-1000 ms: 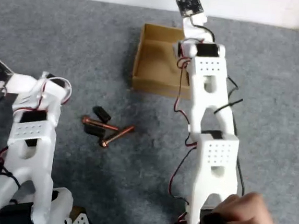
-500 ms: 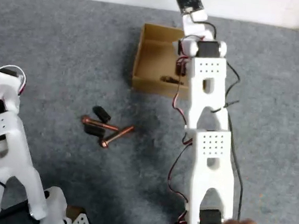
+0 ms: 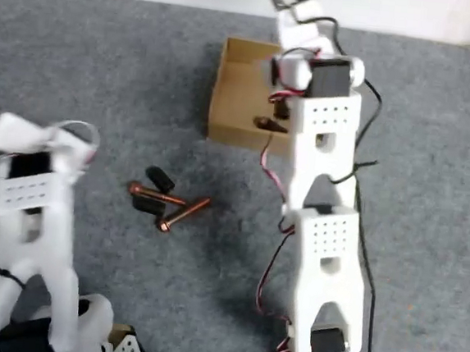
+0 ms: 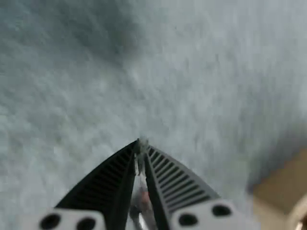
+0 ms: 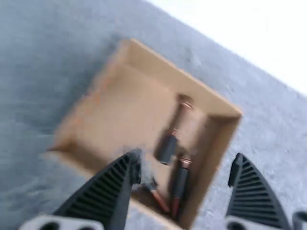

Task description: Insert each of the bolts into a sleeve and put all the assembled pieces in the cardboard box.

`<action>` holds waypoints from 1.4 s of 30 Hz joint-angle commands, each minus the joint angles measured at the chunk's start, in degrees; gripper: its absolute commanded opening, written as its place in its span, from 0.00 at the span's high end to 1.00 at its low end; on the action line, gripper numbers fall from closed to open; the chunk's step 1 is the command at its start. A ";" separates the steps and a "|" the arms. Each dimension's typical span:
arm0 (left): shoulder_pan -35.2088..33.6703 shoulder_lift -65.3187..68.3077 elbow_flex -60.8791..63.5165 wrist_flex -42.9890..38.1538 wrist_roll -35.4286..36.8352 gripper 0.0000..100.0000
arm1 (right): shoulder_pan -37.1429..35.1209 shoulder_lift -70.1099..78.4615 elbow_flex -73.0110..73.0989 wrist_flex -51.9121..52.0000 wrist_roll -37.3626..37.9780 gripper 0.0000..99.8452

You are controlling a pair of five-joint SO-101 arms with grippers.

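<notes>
Two copper bolts (image 3: pixel 155 193) (image 3: pixel 184 213) lie loose on the grey carpet between the arms, with two black sleeves (image 3: pixel 160 178) (image 3: pixel 148 205) beside them. The cardboard box (image 3: pixel 243 86) stands at the back. My right arm (image 3: pixel 326 126) stretches over its right side. My right gripper (image 5: pixel 187 158) hangs open above the box (image 5: pixel 120 105). Bolts fitted in black sleeves (image 5: pixel 169 141) (image 5: pixel 180 181) lie in one corner. My left gripper (image 4: pixel 140 143) is shut with nothing in it, above bare carpet. The left arm (image 3: pixel 28 191) stands at the left, apart from the loose parts.
Grey carpet covers the table on all sides of the loose parts. A pale wall runs along the far edge behind the box. A corner of cardboard (image 4: pixel 280 191) shows in the left wrist view.
A person's hand at the right arm's base has left the view. The right arm has shifted farther over the box, where a sleeved bolt now shows. The left arm has swung about at the left.
</notes>
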 commanded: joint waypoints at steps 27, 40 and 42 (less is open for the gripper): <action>1.80 -36.62 14.99 3.96 6.42 0.99 | -31.96 -18.42 24.57 2.68 0.44 0.73; -0.92 -48.13 23.69 -0.97 6.33 0.99 | -30.64 -18.24 56.75 -12.79 -4.48 0.73; -0.92 -48.13 23.69 -0.97 6.33 0.99 | -30.55 -18.33 60.88 -17.10 -5.27 0.73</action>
